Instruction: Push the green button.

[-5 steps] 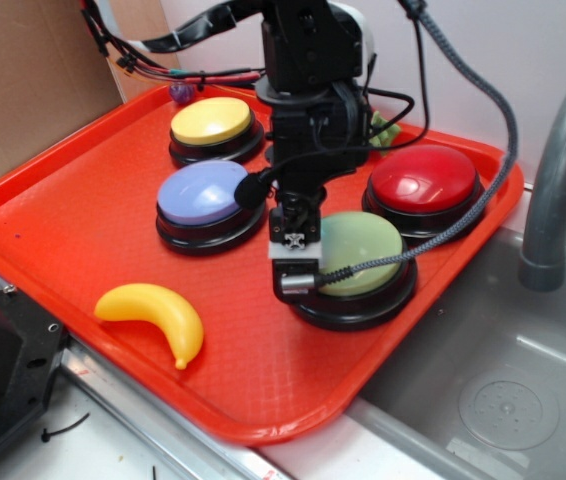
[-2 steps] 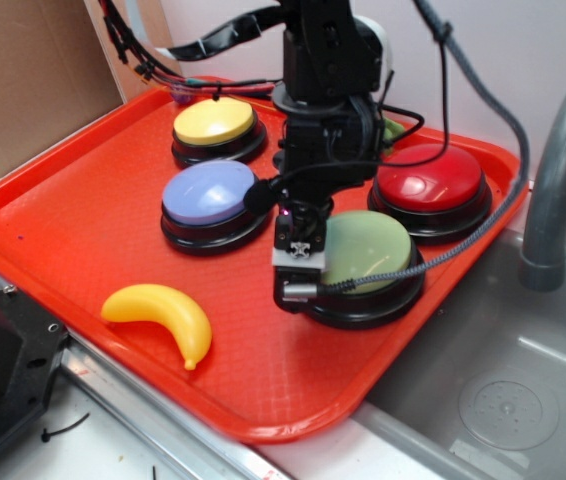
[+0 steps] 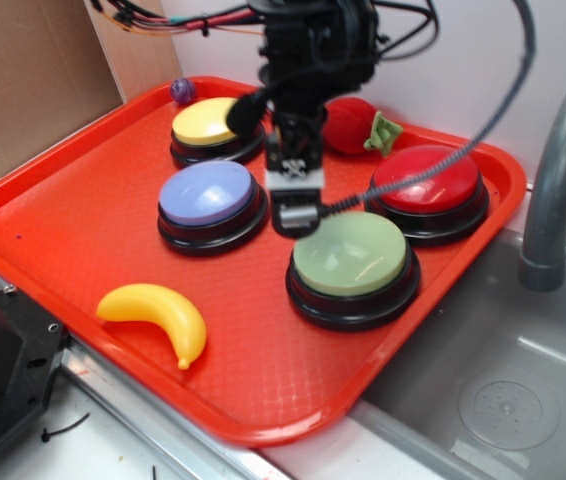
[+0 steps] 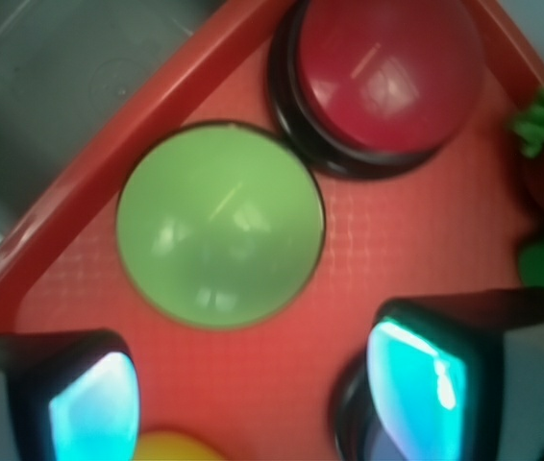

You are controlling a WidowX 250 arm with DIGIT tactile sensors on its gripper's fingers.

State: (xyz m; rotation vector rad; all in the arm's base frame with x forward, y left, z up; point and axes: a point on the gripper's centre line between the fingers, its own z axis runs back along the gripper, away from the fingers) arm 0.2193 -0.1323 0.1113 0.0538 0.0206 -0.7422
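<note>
On the left of the glossy red plastic tray (image 3: 73, 215), a yellow toy banana (image 3: 155, 316) lies near the front rim. Behind it, a round pale-blue dome button on a black base (image 3: 208, 200) sits mid-tray, with a matching yellow dome button (image 3: 208, 125) farther back and a small purple ball (image 3: 182, 91) at the rear rim. The black robot gripper (image 3: 294, 205) hangs between the blue button and the back edge of the green one, raised clear of both; its jaws stand parted with nothing between them, as the wrist view shows, where two dark fingers (image 4: 426, 370) frame bare tray. The green button (image 3: 350, 262), a large round pale-green glossy dome on a black circular base, sits toward the tray's front right part, just in front of the gripper and apart from it; in the wrist view it (image 4: 220, 224) lies fully uncovered. Behind it to the right is a red dome button (image 3: 426, 185), and a red plush strawberry with green leaves (image 3: 356, 127) rests at the back. Right of the tray are a grey sink basin (image 3: 493, 390) and a grey tap (image 3: 558, 160).
</note>
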